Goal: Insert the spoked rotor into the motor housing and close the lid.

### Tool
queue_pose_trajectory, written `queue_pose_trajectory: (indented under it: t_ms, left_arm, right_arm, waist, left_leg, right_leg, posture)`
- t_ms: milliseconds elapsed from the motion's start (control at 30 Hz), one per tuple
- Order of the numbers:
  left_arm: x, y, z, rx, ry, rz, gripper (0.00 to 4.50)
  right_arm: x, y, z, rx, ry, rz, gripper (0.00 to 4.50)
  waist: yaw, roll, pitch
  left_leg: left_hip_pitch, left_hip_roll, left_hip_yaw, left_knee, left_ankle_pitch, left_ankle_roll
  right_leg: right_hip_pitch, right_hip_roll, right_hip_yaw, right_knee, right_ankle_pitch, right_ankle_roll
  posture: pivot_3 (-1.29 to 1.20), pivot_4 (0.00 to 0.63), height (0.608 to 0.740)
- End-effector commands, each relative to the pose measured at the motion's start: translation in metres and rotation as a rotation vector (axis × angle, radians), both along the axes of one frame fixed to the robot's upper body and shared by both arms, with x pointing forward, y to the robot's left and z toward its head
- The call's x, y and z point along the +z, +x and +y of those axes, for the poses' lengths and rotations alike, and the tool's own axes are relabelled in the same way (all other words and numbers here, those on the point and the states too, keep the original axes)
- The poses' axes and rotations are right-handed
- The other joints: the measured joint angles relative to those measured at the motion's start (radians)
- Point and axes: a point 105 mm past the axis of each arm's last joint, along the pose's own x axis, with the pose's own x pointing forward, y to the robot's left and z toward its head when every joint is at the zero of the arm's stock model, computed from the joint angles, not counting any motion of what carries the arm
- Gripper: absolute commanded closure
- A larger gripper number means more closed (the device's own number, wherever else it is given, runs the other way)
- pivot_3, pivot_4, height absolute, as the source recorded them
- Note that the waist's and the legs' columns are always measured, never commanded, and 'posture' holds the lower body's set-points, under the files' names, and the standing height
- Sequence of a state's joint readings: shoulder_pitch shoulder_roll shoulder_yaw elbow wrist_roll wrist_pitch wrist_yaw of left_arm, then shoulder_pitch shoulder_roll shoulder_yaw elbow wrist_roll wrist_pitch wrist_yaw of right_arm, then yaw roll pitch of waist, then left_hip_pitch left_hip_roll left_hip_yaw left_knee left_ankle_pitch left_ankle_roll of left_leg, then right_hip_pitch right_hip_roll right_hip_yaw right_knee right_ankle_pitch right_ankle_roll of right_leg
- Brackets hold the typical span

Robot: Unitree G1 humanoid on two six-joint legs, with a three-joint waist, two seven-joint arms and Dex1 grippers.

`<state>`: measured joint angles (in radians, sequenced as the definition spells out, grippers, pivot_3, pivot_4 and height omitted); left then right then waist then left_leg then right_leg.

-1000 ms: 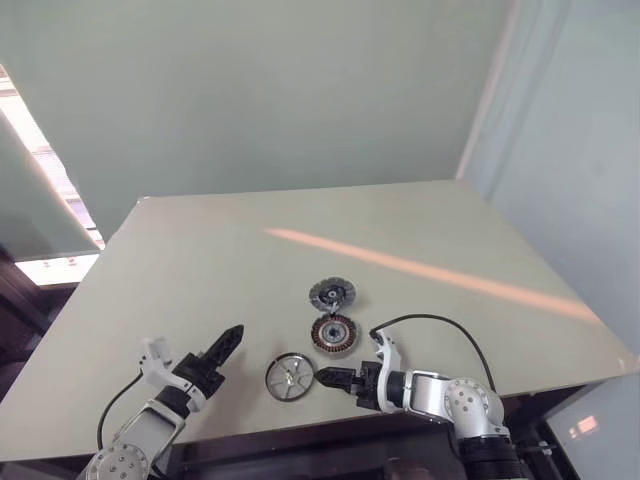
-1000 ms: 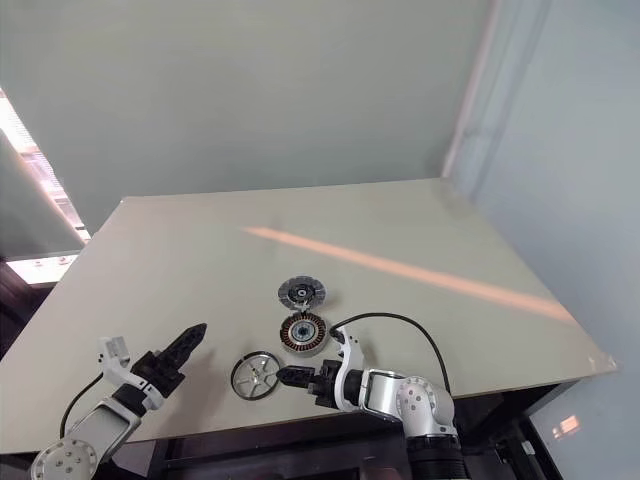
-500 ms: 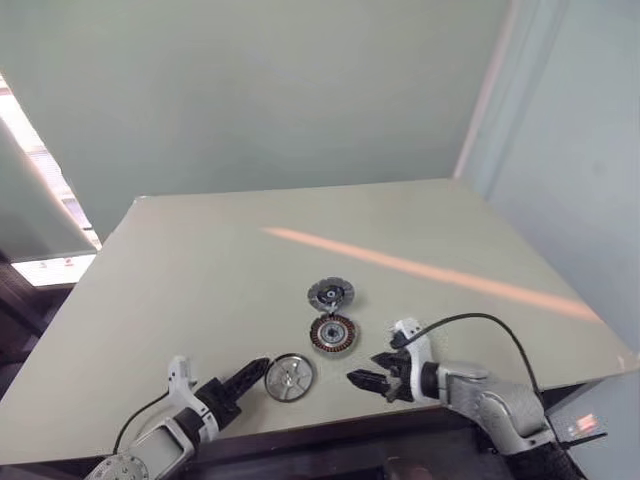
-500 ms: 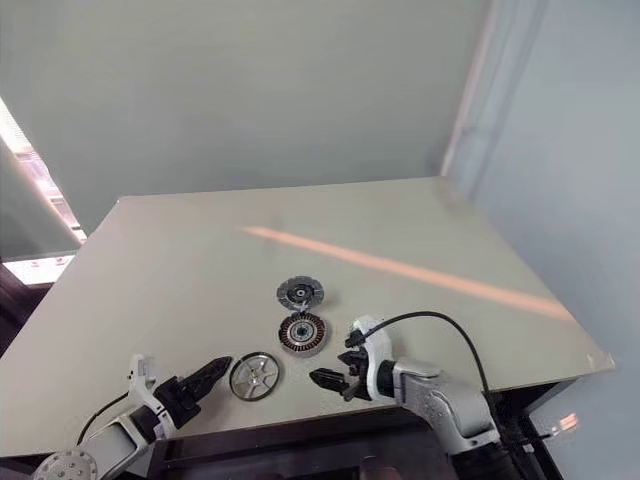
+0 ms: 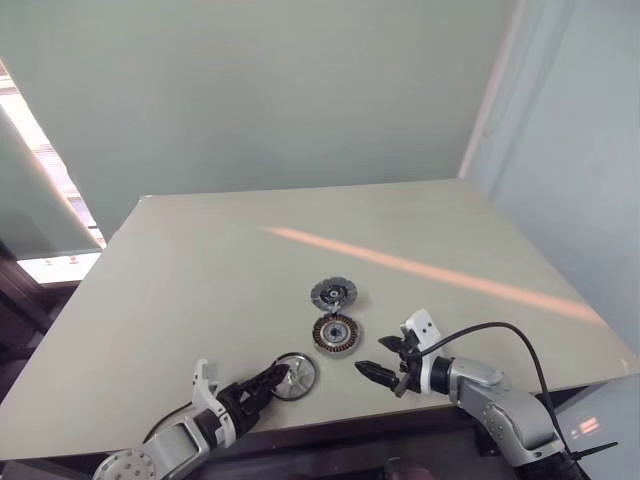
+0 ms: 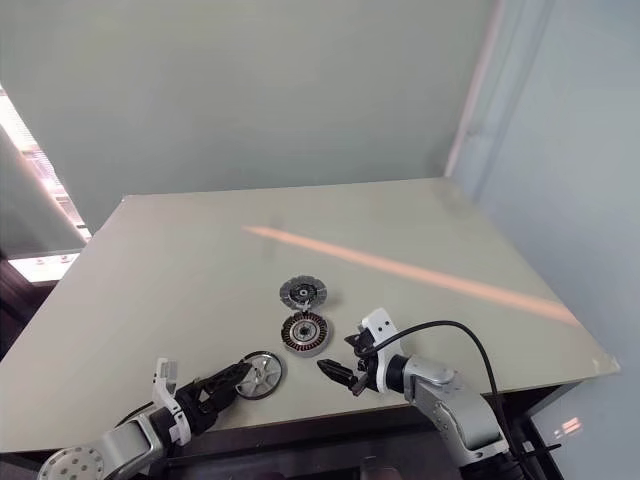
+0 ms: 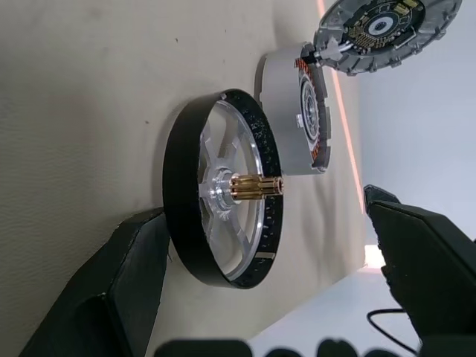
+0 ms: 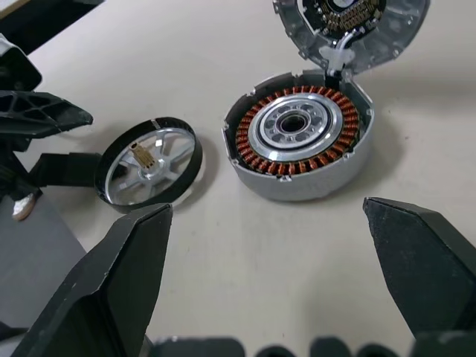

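A pale tabletop surface (image 5: 200, 260) seen from above, with three small motor parts near its front edge. At far left, the left tool (image 5: 268, 380) reaches in low, its two black fingers spread apart at the spoked rotor (image 5: 293, 376), one finger low beside the rim and the other raised above it; whether they touch it is unclear. The rotor lies flat, well short of the motor housing (image 5: 334, 333), whose copper windings ring a silvery centre. Just behind the housing and touching its rim sits the lid (image 5: 332, 294), open. At right, the right tool (image 5: 382, 358) hovers beside the housing, fingers wide apart and empty.

The step in hand appears to be grasping the rotor. The next move likely calls for closing on its rim, lifting, and lowering it squarely over the housing's centre.

The left wrist view adds a brass toothed shaft (image 7: 255, 187) rising from the rotor's hub. The right wrist view shows the lid joined to the housing at a small hinge tab (image 8: 338, 56).
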<state>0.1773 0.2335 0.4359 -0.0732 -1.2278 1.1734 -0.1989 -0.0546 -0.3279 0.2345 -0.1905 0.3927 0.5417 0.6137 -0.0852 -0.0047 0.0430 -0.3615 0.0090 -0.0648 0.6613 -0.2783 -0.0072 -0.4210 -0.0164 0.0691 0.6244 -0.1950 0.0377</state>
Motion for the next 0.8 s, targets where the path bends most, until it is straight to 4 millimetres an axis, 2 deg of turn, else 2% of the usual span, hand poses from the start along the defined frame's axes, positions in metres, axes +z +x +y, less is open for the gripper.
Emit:
queue_pose_trajectory:
  t_ms: [33,67,167,433,500,667,800]
  left_arm:
    - [-0.006,-0.001,-0.017,-0.038,-0.05,0.056,0.0]
    - [-0.008,0.001,-0.019,-0.034,-0.059,0.071,0.0]
    - [-0.012,0.003,-0.024,-0.031,-0.067,0.096,0.64]
    - [-0.017,0.007,-0.025,0.007,-0.115,0.109,3.51]
    - [-0.021,0.009,-0.022,0.018,-0.119,0.113,4.2]
    - [-0.03,0.011,-0.016,0.037,-0.124,0.104,4.2]
    - [-0.029,0.013,-0.008,-0.003,-0.002,-0.001,4.2]
  right_arm:
    - [0.013,0.005,0.0,-0.012,0.027,-0.061,0.01]
    - [0.014,0.005,0.0,-0.014,0.028,-0.063,0.01]
    - [0.014,0.005,0.0,-0.018,0.031,-0.065,0.0]
    - [0.013,0.005,-0.002,-0.031,0.032,-0.061,0.0]
    - [0.013,0.005,-0.002,-0.035,0.032,-0.06,0.0]
    - [0.013,0.006,-0.003,-0.042,0.032,-0.058,0.0]
    - [0.014,0.007,-0.004,-0.049,0.034,-0.06,0.0]
  waist:
    - [0.01,0.0,0.0]
    - [0.014,0.0,0.0]
    - [0.018,0.002,-0.001]
    - [0.016,0.001,-0.001]
    - [0.016,0.005,-0.001]
    - [0.015,0.009,-0.002]
    - [0.015,0.01,-0.002]
  left_leg:
    - [0.0,0.0,0.0,0.0,0.0,0.0]
    - [0.001,0.0,0.0,0.0,0.0,0.0]
    - [0.001,-0.001,0.0,0.001,0.0,0.0]
    - [0.0,-0.001,0.0,0.0,0.0,0.0]
    - [0.001,-0.001,-0.001,0.0,0.0,0.0]
    - [0.003,-0.001,-0.001,0.001,0.001,-0.001]
    - [0.005,-0.001,-0.002,0.001,-0.001,-0.004]
  right_leg:
    - [0.0,0.0,0.0,0.0,0.0,0.0]
    - [0.001,0.0,0.0,0.0,0.0,0.0]
    - [0.002,0.0,0.0,0.0,0.0,0.0]
    - [0.002,0.0,0.0,0.0,0.0,0.0]
    - [0.002,0.0,0.0,0.0,0.0,0.0]
    - [0.003,0.0,-0.001,0.0,0.0,0.0]
    - [0.004,0.0,-0.001,-0.001,0.0,0.0]
  posture:
    - [0.0,0.0,0.74]
    - [0.0,0.0,0.74]
    - [0.0,0.0,0.74]
    - [0.0,0.0,0.74]
    - [0.0,0.0,0.74]
    - [0.0,0.0,0.74]
    - [0.0,0.0,0.74]
